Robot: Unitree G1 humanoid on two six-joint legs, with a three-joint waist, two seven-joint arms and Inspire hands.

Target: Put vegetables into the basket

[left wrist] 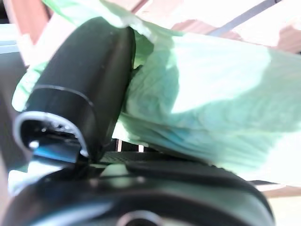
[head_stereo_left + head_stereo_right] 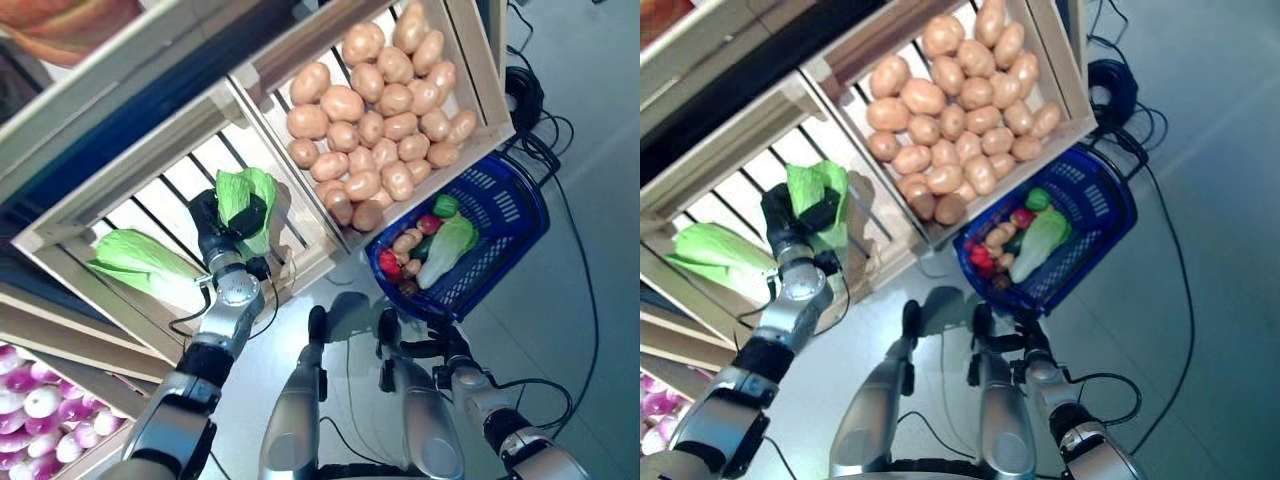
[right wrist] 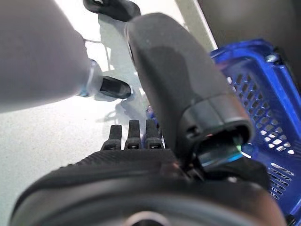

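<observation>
The left robot hand (image 2: 232,222) clasped a crinkled leafy cabbage (image 2: 248,197) over a slatted wooden crate (image 2: 150,200); the right robot hand (image 3: 141,141) hung with straight fingers.

The left robot hand (image 2: 228,222) hides the lettuce's (image 2: 245,196) lower part, and the basket's (image 2: 510,215) near contents blur together.

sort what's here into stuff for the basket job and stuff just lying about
For the job:
- cabbage gripped by left robot hand
- blue basket, already holding vegetables
- right robot hand, low beside the basket

Lying about for now:
- potatoes in a crate
- second cabbage in the slatted crate
- purple-white vegetables
</observation>
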